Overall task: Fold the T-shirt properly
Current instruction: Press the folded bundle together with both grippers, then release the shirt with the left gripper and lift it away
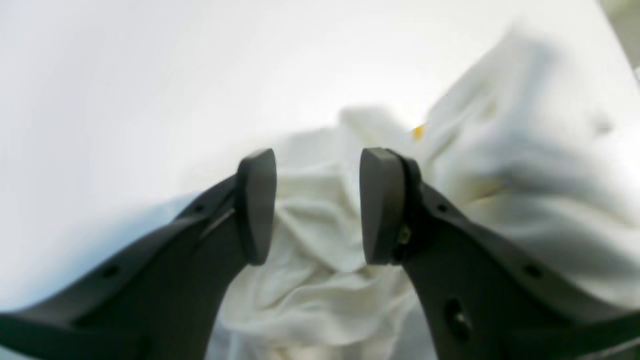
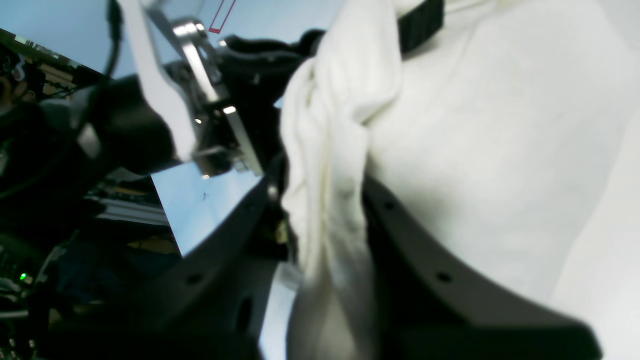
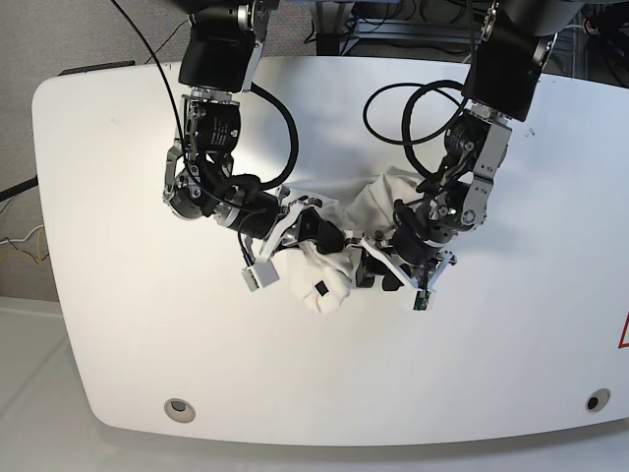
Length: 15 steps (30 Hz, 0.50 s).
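The T-shirt (image 3: 385, 195) lies bunched in a white heap at the middle of the table, a small black tag (image 3: 320, 287) showing on its near lobe. My right gripper (image 3: 332, 243) comes in from the left of the base view. In the right wrist view it (image 2: 325, 210) is shut on a thick fold of the T-shirt (image 2: 475, 150). My left gripper (image 3: 380, 267) reaches in from the right. Its fingers (image 1: 257, 205) stand open, and the left gripper (image 1: 320, 205) hangs just over the crumpled T-shirt (image 1: 525, 165) with nothing between them.
The white table (image 3: 128, 295) has a rounded front edge with a hole at each near corner (image 3: 178, 407). Black cables (image 3: 403, 118) loop from both arms above the cloth. A red mark (image 3: 623, 334) sits at the table's right edge.
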Available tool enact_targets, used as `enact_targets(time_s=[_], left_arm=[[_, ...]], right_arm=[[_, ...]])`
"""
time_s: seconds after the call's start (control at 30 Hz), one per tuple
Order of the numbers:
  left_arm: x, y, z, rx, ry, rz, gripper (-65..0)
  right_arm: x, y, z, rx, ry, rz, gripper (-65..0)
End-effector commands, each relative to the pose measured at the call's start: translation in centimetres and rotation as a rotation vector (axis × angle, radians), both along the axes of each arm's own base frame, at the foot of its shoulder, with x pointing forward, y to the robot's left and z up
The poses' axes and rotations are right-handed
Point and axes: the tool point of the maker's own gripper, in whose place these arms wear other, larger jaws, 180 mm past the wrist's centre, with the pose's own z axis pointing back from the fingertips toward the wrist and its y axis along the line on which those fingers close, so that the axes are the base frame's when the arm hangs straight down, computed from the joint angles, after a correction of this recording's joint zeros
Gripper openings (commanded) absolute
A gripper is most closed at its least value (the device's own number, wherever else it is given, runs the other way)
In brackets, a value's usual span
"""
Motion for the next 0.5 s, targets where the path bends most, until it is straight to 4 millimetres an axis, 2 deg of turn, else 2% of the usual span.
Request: enact_targets(time_s=[0.0,0.13,0.23,0.47], left_arm=[[1.0,-0.4,2.5,-0.026,-0.073,-0.005,-38.7],[1.1,-0.1,2.8,-0.028,-0.079,0.006,-38.7],[1.6,1.1,3.4,-0.036,-0.091,0.045,-38.7],[2.2,5.5,5.9,-0.033,-0.121,0.144,-38.7]], right_arm=[[1.0,0.2,1.9,0.033,-0.059,-0.01,-65.0],[1.0,0.2,1.9,0.033,-0.059,-0.01,-65.0],[1.0,0.2,1.9,0.033,-0.059,-0.01,-65.0],[0.9,0.2,1.9,0.033,-0.059,-0.008,-65.0]])
